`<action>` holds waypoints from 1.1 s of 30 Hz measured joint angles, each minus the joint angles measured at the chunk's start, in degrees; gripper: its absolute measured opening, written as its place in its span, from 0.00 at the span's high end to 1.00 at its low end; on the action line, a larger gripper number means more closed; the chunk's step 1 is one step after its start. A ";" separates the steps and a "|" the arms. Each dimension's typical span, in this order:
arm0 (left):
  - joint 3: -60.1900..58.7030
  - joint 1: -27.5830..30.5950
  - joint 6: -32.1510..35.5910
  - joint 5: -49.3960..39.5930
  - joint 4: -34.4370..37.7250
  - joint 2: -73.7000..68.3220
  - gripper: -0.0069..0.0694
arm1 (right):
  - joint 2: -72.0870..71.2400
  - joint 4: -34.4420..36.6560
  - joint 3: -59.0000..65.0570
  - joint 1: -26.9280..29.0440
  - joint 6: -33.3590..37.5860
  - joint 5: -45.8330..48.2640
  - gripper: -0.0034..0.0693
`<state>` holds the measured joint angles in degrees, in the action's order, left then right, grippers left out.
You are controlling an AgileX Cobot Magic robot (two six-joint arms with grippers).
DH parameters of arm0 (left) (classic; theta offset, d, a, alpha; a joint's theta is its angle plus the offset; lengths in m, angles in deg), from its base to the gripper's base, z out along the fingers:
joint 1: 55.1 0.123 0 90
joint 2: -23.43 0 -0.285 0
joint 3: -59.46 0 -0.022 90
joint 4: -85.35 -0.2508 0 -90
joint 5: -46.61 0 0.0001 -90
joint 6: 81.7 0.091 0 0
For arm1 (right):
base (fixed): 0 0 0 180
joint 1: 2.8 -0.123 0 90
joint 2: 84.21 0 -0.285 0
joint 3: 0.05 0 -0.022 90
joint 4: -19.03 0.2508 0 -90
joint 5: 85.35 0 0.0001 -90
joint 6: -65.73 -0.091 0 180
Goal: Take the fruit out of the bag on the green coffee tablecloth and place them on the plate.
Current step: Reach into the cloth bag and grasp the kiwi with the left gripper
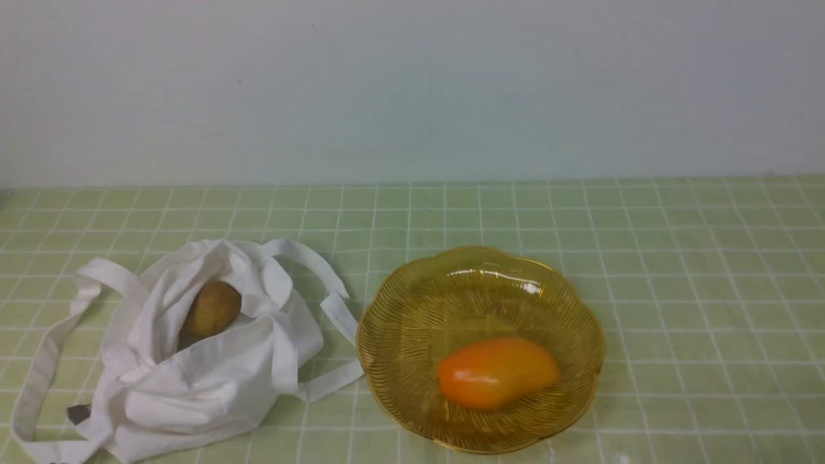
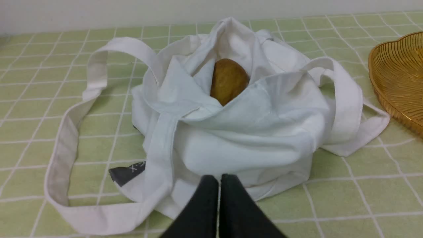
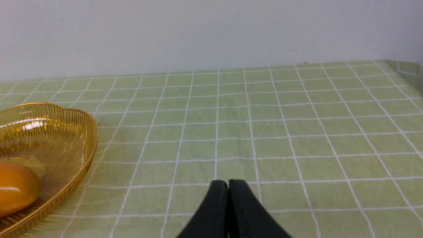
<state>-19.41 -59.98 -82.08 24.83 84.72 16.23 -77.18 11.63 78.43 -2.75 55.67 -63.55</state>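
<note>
Fruit: 1 brownish-tan kiwi-like fruit [image 1: 213, 308] sits in the open mouth of the tote bag [image 1: 193, 380]. Its upper part shows and white folds close around the rest. Nothing grips it.
Bag: soft white cloth, crumpled, lying on the robot's left side of the tablecloth [image 1: 677, 290], just beside the plate [image 1: 393, 322].
Straps: 1 strap handle [image 1: 38, 361] loops out wide to the left. The other curls toward the plate, and its end lies right at the rim. Whether it touches cannot be told.
Tag: a small dark tag [image 2: 127, 172] peeks from under the bag's near edge.
Plate: amber glass with a scalloped rim and fine ribs, standing right of the bag near the middle of the front view.
Mango: 1 glossy orange mango-shaped fruit [image 1: 497, 372] lies on the plate's near half.
Tablecloth: pale green with a white grid, covering the tabletop back to the pale wall [image 1: 412, 84].
Left pincer [image 2: 219, 177]: 2 black fingers pressed together and empty, tips aimed at the bag's near side, well short of the kiwi-like fruit.
Right pincer [image 3: 228, 181]: fingers closed on nothing, over bare cloth to the right of the plate.
</note>
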 joint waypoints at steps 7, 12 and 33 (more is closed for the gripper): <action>0.00 0.00 0.00 0.00 0.00 0.00 0.92 | 0.00 0.00 0.00 0.00 0.00 0.00 0.97; 0.00 0.00 0.00 -0.06 -0.34 0.00 0.92 | 0.00 0.00 0.00 0.00 0.00 0.00 0.97; -0.01 0.00 -13.05 10.84 17.61 0.00 0.92 | 0.00 0.00 0.00 0.00 0.00 0.00 0.97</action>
<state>-19.42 -59.98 -95.13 35.67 102.33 16.23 -77.18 11.63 78.43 -2.75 55.67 -63.55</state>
